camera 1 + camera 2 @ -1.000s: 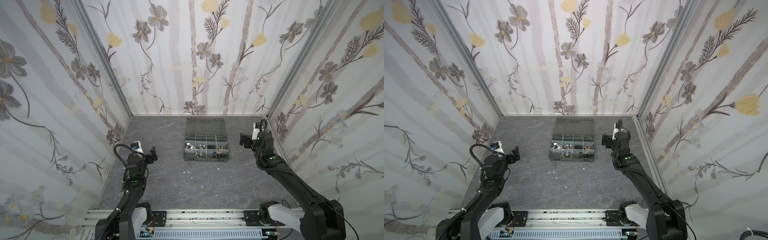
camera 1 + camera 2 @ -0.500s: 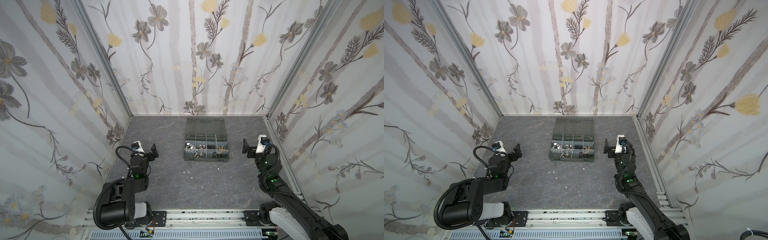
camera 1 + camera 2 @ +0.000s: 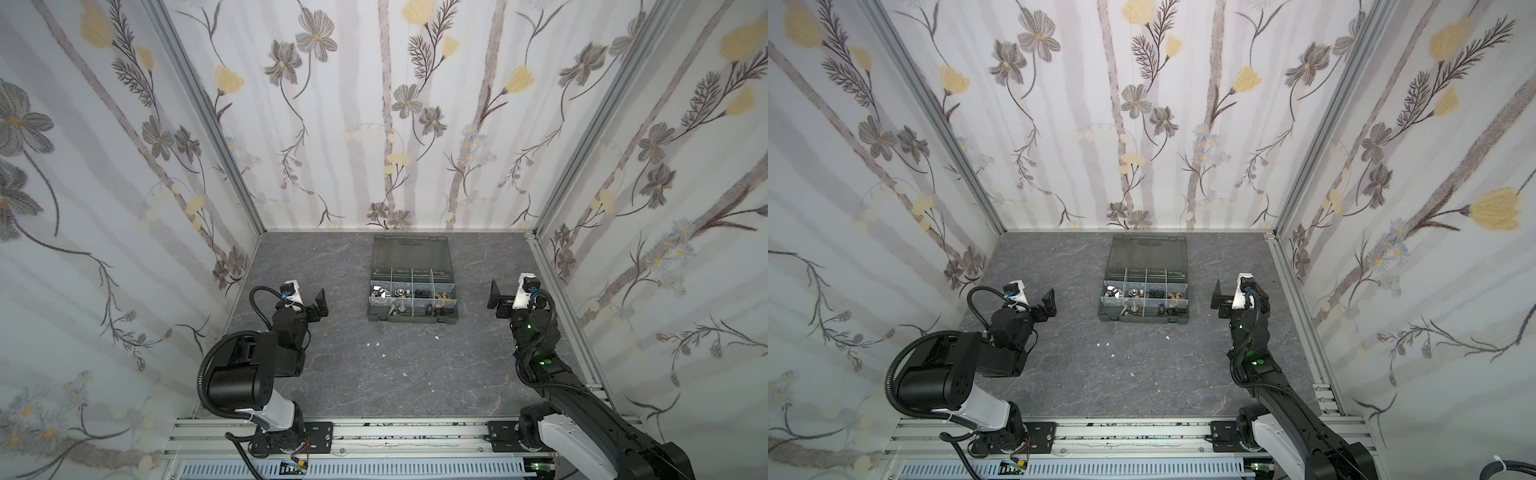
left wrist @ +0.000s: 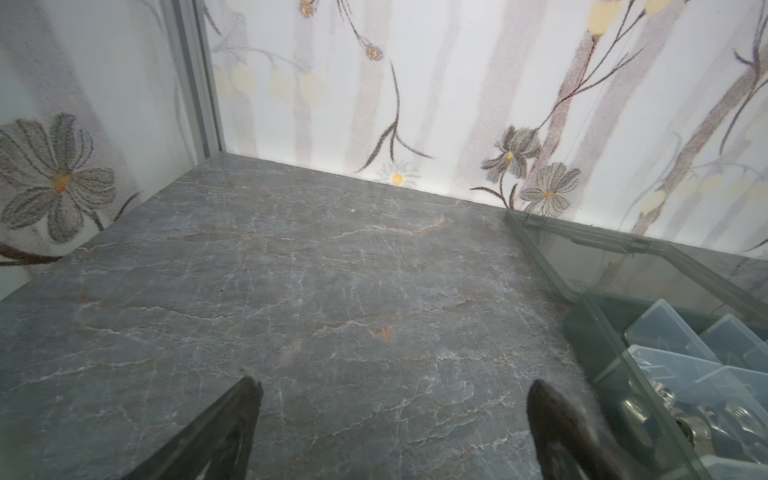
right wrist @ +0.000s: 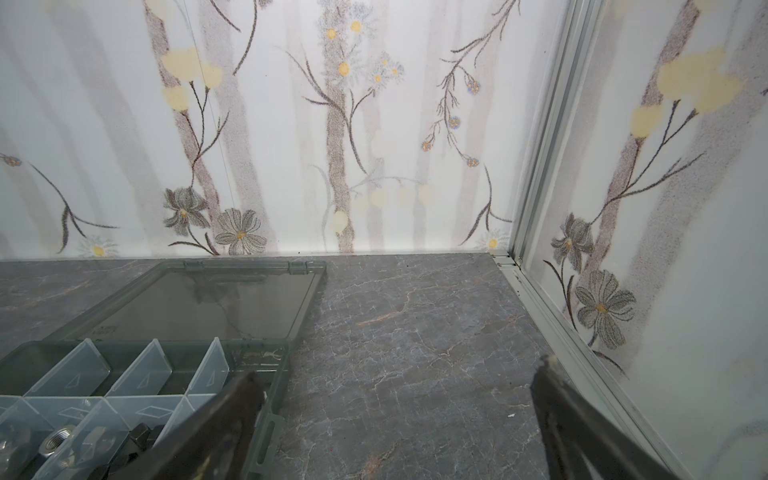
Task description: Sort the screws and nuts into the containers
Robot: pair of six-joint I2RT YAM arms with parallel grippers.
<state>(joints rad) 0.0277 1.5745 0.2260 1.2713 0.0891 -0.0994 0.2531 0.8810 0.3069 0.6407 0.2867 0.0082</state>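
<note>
All screws (image 3: 395,309) and nuts (image 3: 442,296) seem sorted in the case (image 3: 411,322); only white specks (image 3: 378,343) lie loose. The left gripper (image 4: 390,382) and right gripper (image 5: 399,374) flank it, jaws apart, empty.

Three white walls (image 3: 399,124), papered with grey and yellow flowers over pale stripes, enclose the desk (image 3: 340,374), a dark grey slab with pale marble veins. Aluminium posts (image 3: 208,120) mark the back corners. A metal rail (image 3: 395,432) lines the near edge. The light is soft and even.
</note>
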